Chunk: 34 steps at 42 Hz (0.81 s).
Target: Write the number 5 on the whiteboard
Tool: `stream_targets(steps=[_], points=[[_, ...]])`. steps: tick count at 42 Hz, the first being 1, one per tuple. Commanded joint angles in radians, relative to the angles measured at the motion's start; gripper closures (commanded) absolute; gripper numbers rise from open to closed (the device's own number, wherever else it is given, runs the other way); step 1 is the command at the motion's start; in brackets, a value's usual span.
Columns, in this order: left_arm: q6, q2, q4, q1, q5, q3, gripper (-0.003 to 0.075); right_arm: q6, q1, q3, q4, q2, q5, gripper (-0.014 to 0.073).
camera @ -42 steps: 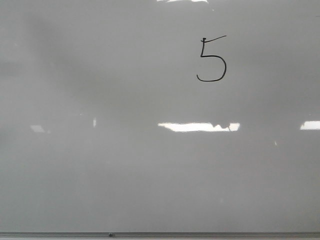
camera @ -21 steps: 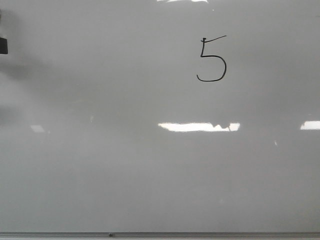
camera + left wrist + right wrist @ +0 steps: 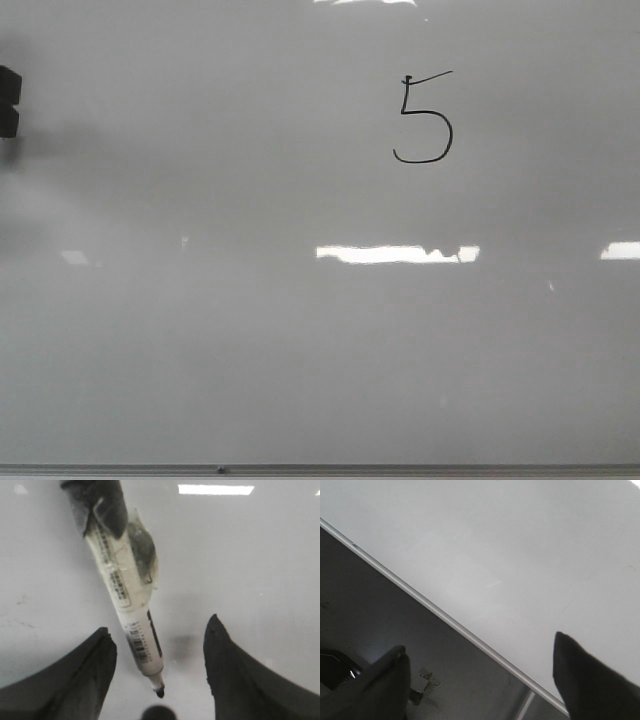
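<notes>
The number 5 (image 3: pixel 424 120) is drawn in thin black line on the upper right of the whiteboard (image 3: pixel 300 350). A black part of my left gripper (image 3: pixel 8 100) shows at the board's left edge, far from the digit. In the left wrist view my left gripper (image 3: pixel 159 625) has its fingers wide apart. A white marker (image 3: pixel 125 595) with tape round its upper body hangs between them, touching neither, with its black tip (image 3: pixel 160 692) close to the board. My right gripper (image 3: pixel 479 642) is open and empty by the whiteboard (image 3: pixel 520 555).
The board's thin metal bottom edge (image 3: pixel 320 468) runs across the front view and slants through the right wrist view (image 3: pixel 445 617). Below it are dark floor, a scrap of tape (image 3: pixel 425 680) and a metal leg (image 3: pixel 525 707). Bright light reflections (image 3: pixel 395 254) lie on the board.
A black part of my left gripper has come into the front view at the left edge and moved a little further in. The digit is unchanged.
</notes>
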Motion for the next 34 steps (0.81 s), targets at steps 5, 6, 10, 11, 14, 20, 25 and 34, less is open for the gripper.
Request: stream_targets(steps=[5,6,10,11,14,20,25,34], points=[[-0.009,-0.186,0.041,-0.006,0.364,-0.141,0.0321,0.11,-0.006,-0.036,-0.02,-0.003,-0.01,-0.0006],[-0.009,-0.204,0.044,-0.006,0.408,-0.158,0.0321,0.122,-0.006,-0.036,-0.02,-0.003,-0.001,-0.0006],[0.022,-0.287,0.047,-0.007,0.586,-0.201,0.0321,0.158,-0.006,-0.036,-0.007,-0.005,0.001,-0.0006],[0.036,-0.306,0.047,-0.012,0.62,-0.206,0.0321,0.158,-0.006,-0.036,-0.005,-0.007,-0.001,-0.0006],[0.089,-0.376,0.045,-0.034,0.709,-0.206,0.0321,0.158,-0.006,-0.036,0.0,-0.022,-0.013,-0.0006],[0.125,-0.503,0.03,-0.098,0.851,-0.194,0.0327,0.158,-0.006,-0.031,0.012,-0.082,-0.013,-0.0006],[0.125,-0.596,0.021,-0.15,0.883,-0.193,0.0351,0.157,-0.006,0.002,0.027,-0.148,-0.025,-0.0006],[0.125,-0.674,0.018,-0.115,0.877,-0.193,0.0525,0.154,-0.006,0.07,0.025,-0.23,-0.042,0.0249]])
